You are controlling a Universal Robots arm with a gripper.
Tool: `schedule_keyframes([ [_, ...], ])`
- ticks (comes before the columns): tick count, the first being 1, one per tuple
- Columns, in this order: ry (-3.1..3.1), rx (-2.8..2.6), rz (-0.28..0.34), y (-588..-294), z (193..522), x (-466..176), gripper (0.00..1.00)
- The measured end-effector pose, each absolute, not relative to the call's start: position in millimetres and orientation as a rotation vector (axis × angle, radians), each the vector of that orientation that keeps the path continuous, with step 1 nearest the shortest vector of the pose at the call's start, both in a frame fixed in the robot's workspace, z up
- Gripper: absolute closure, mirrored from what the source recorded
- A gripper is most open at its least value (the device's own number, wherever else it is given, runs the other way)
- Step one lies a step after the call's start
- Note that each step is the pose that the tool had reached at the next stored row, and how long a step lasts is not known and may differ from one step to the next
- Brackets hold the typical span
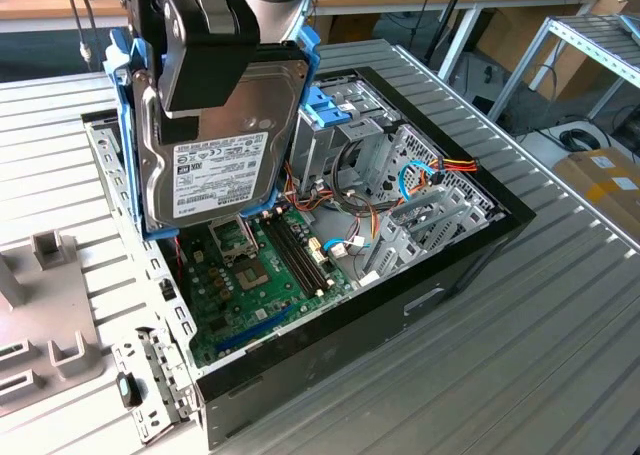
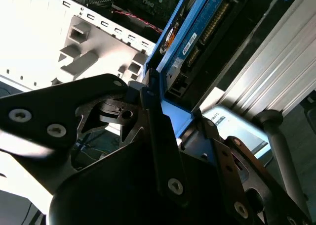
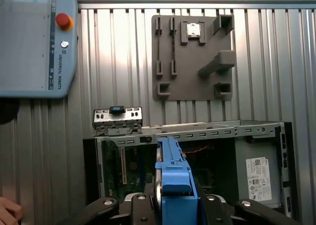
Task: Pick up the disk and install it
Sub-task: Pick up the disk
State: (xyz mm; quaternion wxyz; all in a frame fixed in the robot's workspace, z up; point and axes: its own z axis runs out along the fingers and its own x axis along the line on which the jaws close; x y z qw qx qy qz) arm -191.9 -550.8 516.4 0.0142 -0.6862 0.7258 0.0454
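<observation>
The disk (image 1: 235,100) has a silver metal face, a white label with black print, and a bright blue carrier frame (image 1: 122,125) round its edge. The claw (image 1: 195,80) is matt black. The motherboard (image 1: 255,295) is green and the computer case (image 1: 420,305) black. The cables (image 1: 452,163) are orange, red, yellow and blue, and the cage handle (image 1: 322,107) is blue. The surface (image 1: 520,375) is pale grey metal, ribbed in parallel lines. In the first wrist view the fixture plate (image 3: 192,81) is brownish grey, and the light grey pendant (image 3: 29,47) bears a red button (image 3: 62,20).
</observation>
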Motion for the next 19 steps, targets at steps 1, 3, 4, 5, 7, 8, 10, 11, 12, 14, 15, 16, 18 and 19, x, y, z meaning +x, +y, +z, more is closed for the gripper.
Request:
schedule_keyframes([
  [1,2.26,-2.137,0.141,-552,516,-192,0.63],
  [3,2.26,-2.137,0.141,-555,516,-192,0.63],
  [4,2.26,-2.136,0.141,-556,516,-192,0.63],
  [5,2.26,-2.136,0.141,-558,516,-192,0.63],
  [7,2.26,-2.136,0.141,-560,516,-192,0.63],
  [8,2.26,-2.136,0.141,-562,516,-192,0.63],
  [10,2.26,-2.137,0.141,-564,516,-192,0.63],
  [11,2.26,-2.136,0.141,-564,516,-192,0.63],
  [12,2.26,-2.137,0.141,-564,516,-191,0.63],
  [14,2.26,-2.136,0.141,-564,516,-190,0.63],
  [15,2.26,-2.136,0.141,-564,516,-189,0.63],
  [16,2.26,-2.136,0.141,-564,516,-187,0.63],
  [18,2.26,-2.137,0.141,-564,516,-184,0.63],
  [19,2.26,-2.136,0.141,-564,516,-183,0.63],
])
